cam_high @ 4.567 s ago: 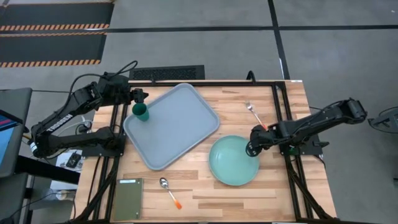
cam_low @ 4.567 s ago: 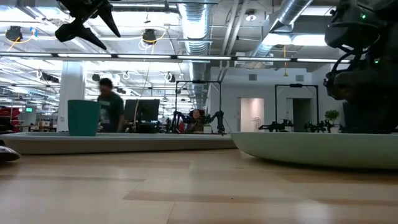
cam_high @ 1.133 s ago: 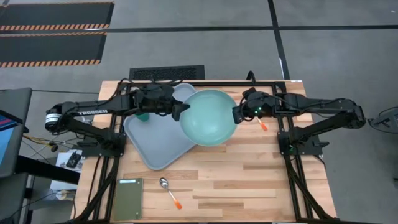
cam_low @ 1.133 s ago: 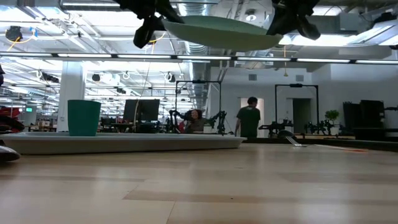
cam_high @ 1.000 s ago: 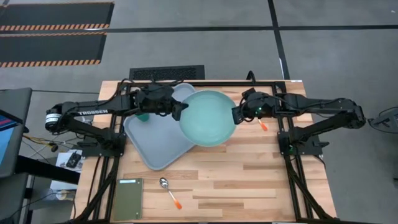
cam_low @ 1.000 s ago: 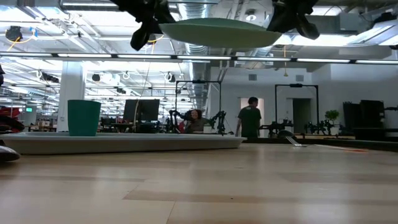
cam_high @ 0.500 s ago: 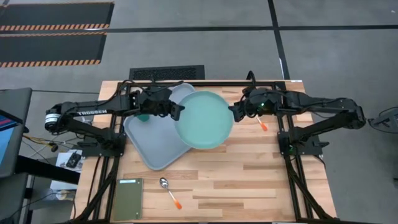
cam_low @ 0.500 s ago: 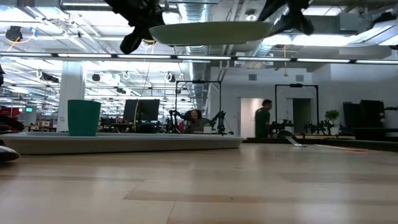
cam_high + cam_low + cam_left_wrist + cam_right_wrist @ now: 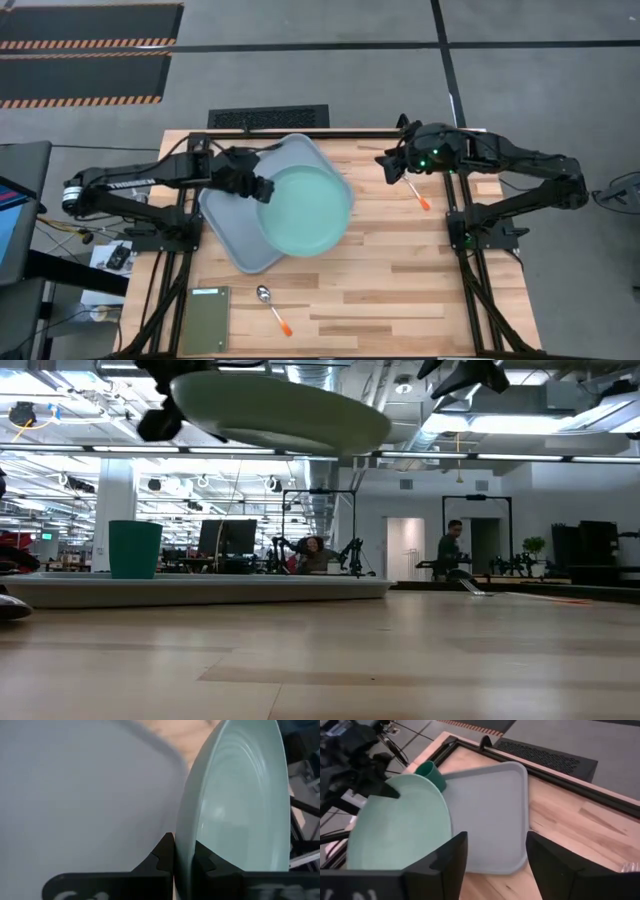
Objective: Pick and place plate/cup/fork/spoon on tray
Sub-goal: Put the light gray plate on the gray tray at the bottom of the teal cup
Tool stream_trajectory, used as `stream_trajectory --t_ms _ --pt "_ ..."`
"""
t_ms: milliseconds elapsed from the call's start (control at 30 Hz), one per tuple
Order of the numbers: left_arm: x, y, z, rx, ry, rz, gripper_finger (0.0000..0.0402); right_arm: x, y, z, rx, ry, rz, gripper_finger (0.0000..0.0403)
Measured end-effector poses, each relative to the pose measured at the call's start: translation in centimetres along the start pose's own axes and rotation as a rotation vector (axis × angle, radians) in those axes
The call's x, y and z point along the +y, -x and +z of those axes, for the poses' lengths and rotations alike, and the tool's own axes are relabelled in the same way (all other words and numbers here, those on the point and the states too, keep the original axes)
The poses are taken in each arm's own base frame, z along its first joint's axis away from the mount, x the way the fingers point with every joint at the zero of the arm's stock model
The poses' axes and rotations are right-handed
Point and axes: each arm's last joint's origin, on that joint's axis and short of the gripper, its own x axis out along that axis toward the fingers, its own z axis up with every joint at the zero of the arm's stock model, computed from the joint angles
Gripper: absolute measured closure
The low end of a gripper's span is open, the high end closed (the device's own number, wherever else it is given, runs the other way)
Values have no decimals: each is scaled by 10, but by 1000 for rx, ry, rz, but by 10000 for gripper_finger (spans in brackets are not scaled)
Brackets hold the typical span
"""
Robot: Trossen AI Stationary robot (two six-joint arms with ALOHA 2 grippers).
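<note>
The pale mint-green plate (image 9: 303,210) hangs in the air above the grey-blue tray (image 9: 237,238), with my left gripper (image 9: 262,188) shut on its rim. In the low view the plate (image 9: 280,410) tilts high over the table. My right gripper (image 9: 390,162) stands open near the table's far right, apart from the plate, with nothing between its fingers (image 9: 451,855). The dark green cup (image 9: 432,772) stands upright on the tray's far left corner. The fork (image 9: 410,185) lies on the table at the right. The spoon (image 9: 270,300) lies near the front edge. My left gripper pinches the plate's rim (image 9: 182,855) on its left side between its two fingers (image 9: 164,851), one on the underside and one on the inner face. The fingers come in from the table's left. The plate is lifted clear of the tray and tilts, its free side lower.
A small dark olive-green flat rectangle (image 9: 207,320) lies at the near left corner. Bare wood (image 9: 400,280) spreads across the table's middle and near right. A black frame (image 9: 330,133) runs along the far edge. A person (image 9: 452,550) stands far off in the room behind.
My right gripper has opened, let go of the plate's right rim and drawn back toward the far right. My left gripper has carried the plate toward the table's left and a little nearer, over the tray. The plate, level before, now tilts.
</note>
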Motion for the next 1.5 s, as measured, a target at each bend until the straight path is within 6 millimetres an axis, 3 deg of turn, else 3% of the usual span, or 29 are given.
stream_trajectory --t_ms 433,600,767,1100,1333,1500 --pt "-10 17 -53 91 150 112 400 -2 0 -3 34 32 -26 183" --pt "-10 18 -58 37 161 146 400 -1 -4 -4 32 30 -24 184" --pt "-24 17 -51 -32 135 1 400 6 -40 -16 100 -2 -36 184" --pt "-21 19 -51 -51 113 27 400 29 -102 -28 204 39 80 186" --pt "-19 19 -51 -79 88 57 400 41 -123 -40 270 51 158 187" --pt "-18 19 -51 -75 78 67 400 44 -127 -44 283 55 158 187"
